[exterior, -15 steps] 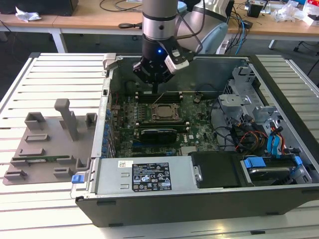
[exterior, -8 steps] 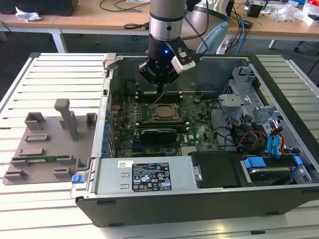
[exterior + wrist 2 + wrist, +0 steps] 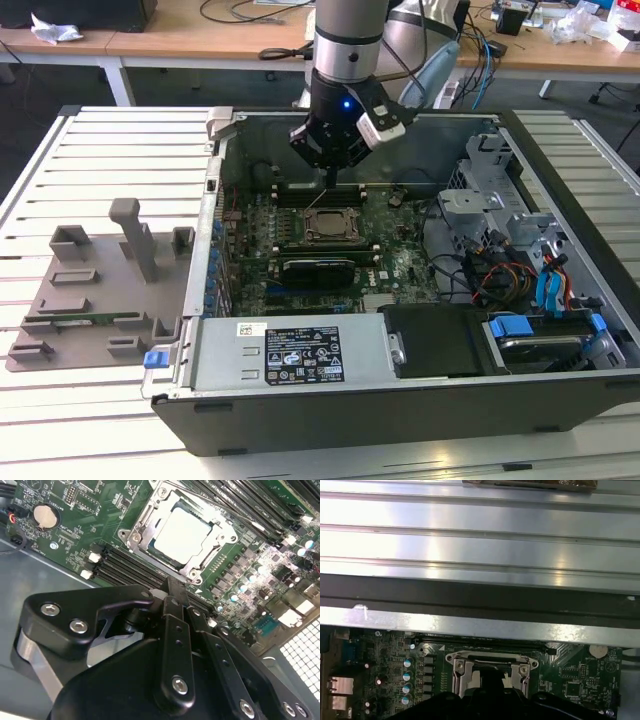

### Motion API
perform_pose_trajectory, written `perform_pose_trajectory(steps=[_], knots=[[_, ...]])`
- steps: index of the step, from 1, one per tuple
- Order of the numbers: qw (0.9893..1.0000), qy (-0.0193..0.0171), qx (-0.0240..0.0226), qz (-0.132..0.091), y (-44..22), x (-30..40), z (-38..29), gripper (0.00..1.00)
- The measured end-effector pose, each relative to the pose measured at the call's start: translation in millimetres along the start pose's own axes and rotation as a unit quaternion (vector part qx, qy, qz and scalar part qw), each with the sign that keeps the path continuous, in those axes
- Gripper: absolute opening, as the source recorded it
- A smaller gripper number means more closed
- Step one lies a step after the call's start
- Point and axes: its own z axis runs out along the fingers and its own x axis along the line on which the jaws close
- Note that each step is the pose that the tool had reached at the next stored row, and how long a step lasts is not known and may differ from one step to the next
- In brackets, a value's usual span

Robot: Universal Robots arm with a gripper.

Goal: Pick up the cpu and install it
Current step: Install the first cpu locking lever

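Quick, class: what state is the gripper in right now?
Gripper: shut, holding nothing, above the cpu that lies in the socket.

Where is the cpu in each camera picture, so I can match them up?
Exterior view: the cpu lies in the socket frame in the middle of the open computer case, just below the gripper.
Second wrist view: the cpu is the silvery square beyond the gripper.
First wrist view: I cannot make the cpu out behind the gripper's dark body.
Shared landmark: the metal socket frame.
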Motion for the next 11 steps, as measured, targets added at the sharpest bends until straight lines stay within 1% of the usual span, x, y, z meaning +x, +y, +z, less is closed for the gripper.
perform_pose_trajectory(steps=[1, 2, 4, 6, 8, 11], knots=[[1.0, 0.0, -0.0002, -0.001, 0.0, 0.4, 1.1, 0.11], [1.0, -0.0001, -0.0013, -0.007, 0.1, 2.0, 2.7, 0.11], [0.9998, -0.0006, -0.0081, -0.016, 0.4, 6.2, 6.0, 0.11], [0.9997, -0.0011, -0.0129, -0.02, 0.9, 9.3, 8.2, 0.11], [0.9997, -0.0011, -0.0137, -0.02, 1.2, 10.2, 10.2, 0.11], [0.9997, -0.0011, -0.0139, -0.02, 3.3, 12.0, 15.2, 0.11]])
